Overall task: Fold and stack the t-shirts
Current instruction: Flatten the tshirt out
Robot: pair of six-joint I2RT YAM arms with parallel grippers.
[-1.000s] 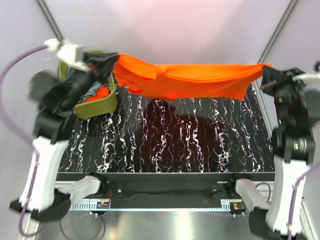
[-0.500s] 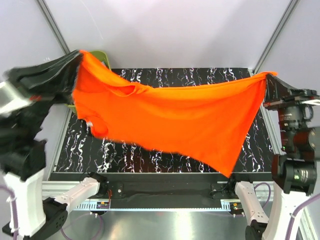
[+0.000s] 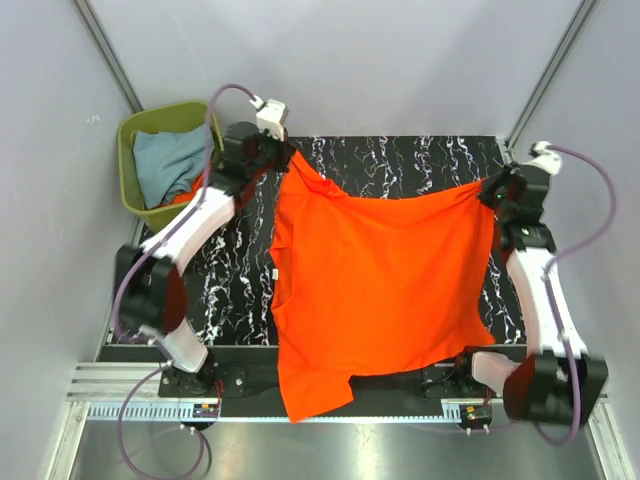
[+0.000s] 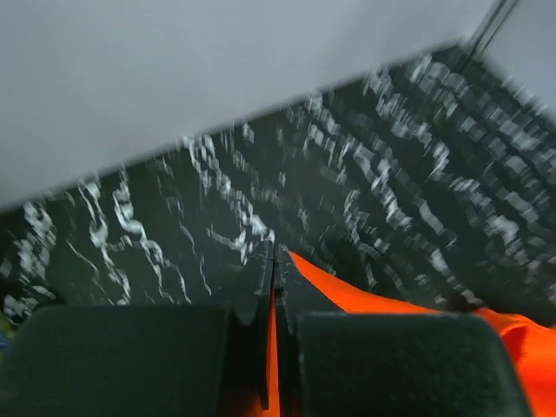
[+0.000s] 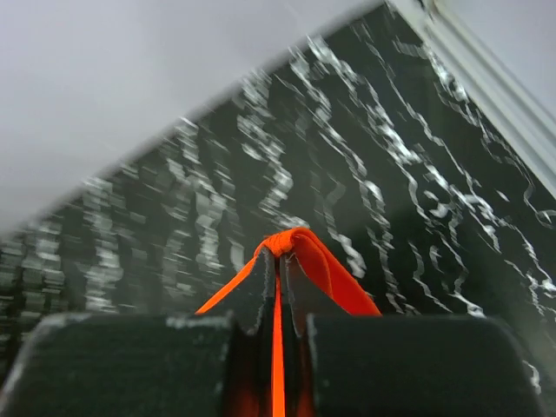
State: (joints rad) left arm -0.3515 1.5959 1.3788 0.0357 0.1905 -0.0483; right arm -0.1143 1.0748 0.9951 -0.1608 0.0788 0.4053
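A bright orange t-shirt [image 3: 375, 285] is held spread out above the black marbled table [image 3: 240, 270], its lower hem hanging past the near edge. My left gripper [image 3: 287, 157] is shut on its far left corner; the left wrist view shows orange cloth [image 4: 365, 295] pinched between the jaws. My right gripper [image 3: 490, 190] is shut on its far right corner; the cloth [image 5: 321, 261] bunches over the fingertips in the right wrist view. A pale grey-blue t-shirt [image 3: 168, 160] and a bit of another orange one [image 3: 180, 198] lie in the olive-green bin [image 3: 128, 170].
The bin stands at the far left beside the table. Grey walls and slanted metal frame posts [image 3: 110, 55] enclose the back and sides. A metal rail [image 3: 330, 410] runs along the near edge by the arm bases.
Both arms have swung the orange t-shirt forward from being stretched in the air, then reached far and lowered it, so it now hangs spread out above the table. Both grippers still hold its corners.
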